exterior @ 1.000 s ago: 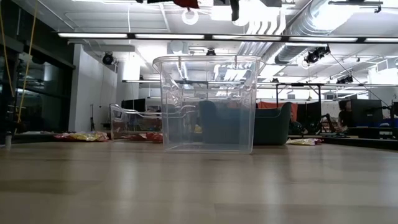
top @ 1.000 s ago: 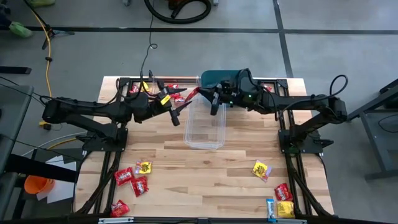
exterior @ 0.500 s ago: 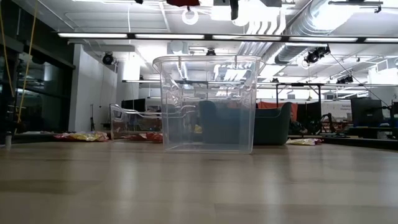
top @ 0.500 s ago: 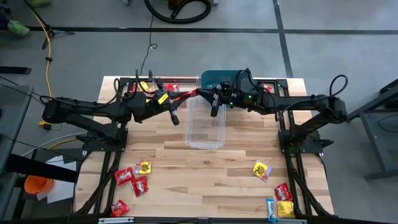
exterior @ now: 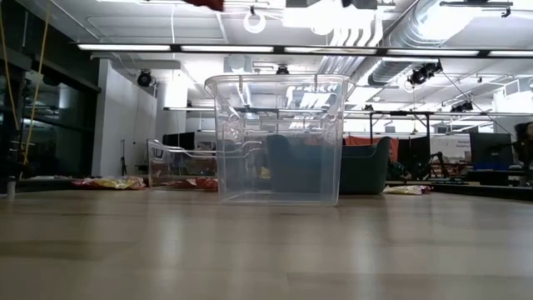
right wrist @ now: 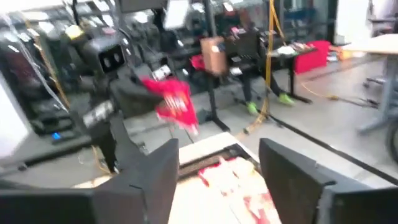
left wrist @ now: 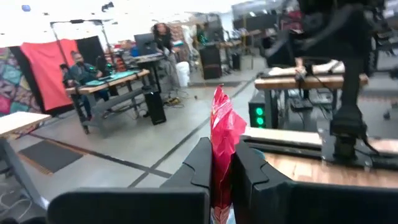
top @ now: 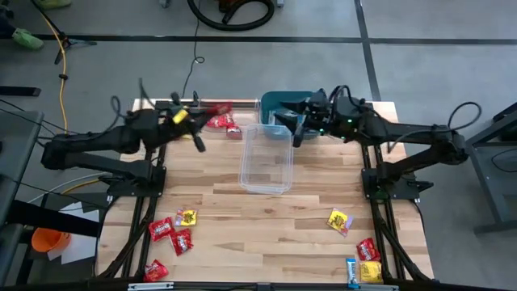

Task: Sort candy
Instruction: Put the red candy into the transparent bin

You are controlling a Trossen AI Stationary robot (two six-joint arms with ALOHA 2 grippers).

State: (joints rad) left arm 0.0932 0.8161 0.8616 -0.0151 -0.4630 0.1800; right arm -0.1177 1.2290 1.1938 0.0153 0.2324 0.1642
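Observation:
My left gripper (left wrist: 221, 169) is shut on a red candy packet (left wrist: 222, 127) and holds it high over the table's far left, above a clear tub of red candy (top: 228, 123). In the high view the packet (top: 216, 107) shows edge-on beside the left gripper (top: 200, 115). My right gripper (top: 290, 128) stands open and holds nothing, over the near edge of the teal bin (top: 279, 100). Its fingers (right wrist: 155, 174) point at the left gripper across the gap. More red, yellow and blue candy (top: 171, 233) lies flat on the table's near part. My left gripper pinches one end of the red packet (left wrist: 219, 182) between its two fingers. The fingers lie level and come from the table's left. The packet stands on edge, sticks out past the fingertips and is lifted clear of everything.
An empty clear tub (top: 266, 158) stands mid-table between the arms, tall in the low view (exterior: 279, 137). Loose candy lies near left (top: 187, 217) and near right (top: 338, 220), (top: 368, 250). People and benches show in the room beyond.
The red packet has passed from my right gripper to my left. The right gripper has opened, let go and drawn back toward the table's right. The left gripper has taken hold and pulled back toward the table's left, and the packet goes with it, lifted clear.

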